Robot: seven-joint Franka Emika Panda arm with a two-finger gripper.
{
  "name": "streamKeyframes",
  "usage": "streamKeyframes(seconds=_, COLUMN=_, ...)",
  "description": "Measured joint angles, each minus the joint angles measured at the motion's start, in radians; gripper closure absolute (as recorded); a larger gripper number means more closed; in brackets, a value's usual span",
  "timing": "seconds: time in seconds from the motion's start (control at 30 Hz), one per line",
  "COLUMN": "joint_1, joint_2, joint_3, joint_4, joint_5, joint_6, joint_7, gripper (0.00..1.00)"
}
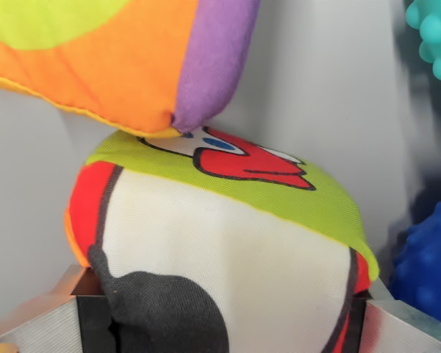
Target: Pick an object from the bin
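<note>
A soft plush toy (228,235) fills the middle of the wrist view. It has a white belly, a lime green top, red edges, a black patch and a cartoon face with a red beak. My gripper (224,327) is shut on its lower part. The left finger (55,320) and the right finger (404,323) are metal and press against the toy's two sides. A second plush cushion (117,59), orange, yellow-green and purple, touches the top of the held toy. The grey bin surface (331,81) lies behind both.
A teal knobbly ball (435,37) sits at the top of the wrist view's right. A blue knobbly ball (426,265) lies low on the wrist view's right, close to my right finger. Bare grey bin surface (22,198) shows on the left.
</note>
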Motion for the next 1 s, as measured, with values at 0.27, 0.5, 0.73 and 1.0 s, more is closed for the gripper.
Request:
streamKeyframes(seconds=0.27, joint_1=0.000, joint_2=-0.003, joint_3=0.000, joint_4=0.000, joint_5=0.000, joint_6=-0.002, joint_7=0.000, gripper=1.00)
streamKeyframes(seconds=0.5, joint_1=0.000, joint_2=-0.010, joint_3=0.000, joint_4=-0.001, joint_5=0.000, joint_6=-0.007, joint_7=0.000, gripper=1.00)
streamKeyframes(seconds=0.73, joint_1=-0.001, joint_2=-0.040, joint_3=0.002, joint_4=-0.006, joint_5=0.002, joint_6=-0.031, joint_7=-0.002, gripper=1.00)
streamKeyframes(seconds=1.0, joint_1=-0.005, joint_2=-0.090, joint_3=0.007, joint_4=-0.011, joint_5=0.009, joint_6=-0.075, joint_7=-0.005, gripper=1.00)
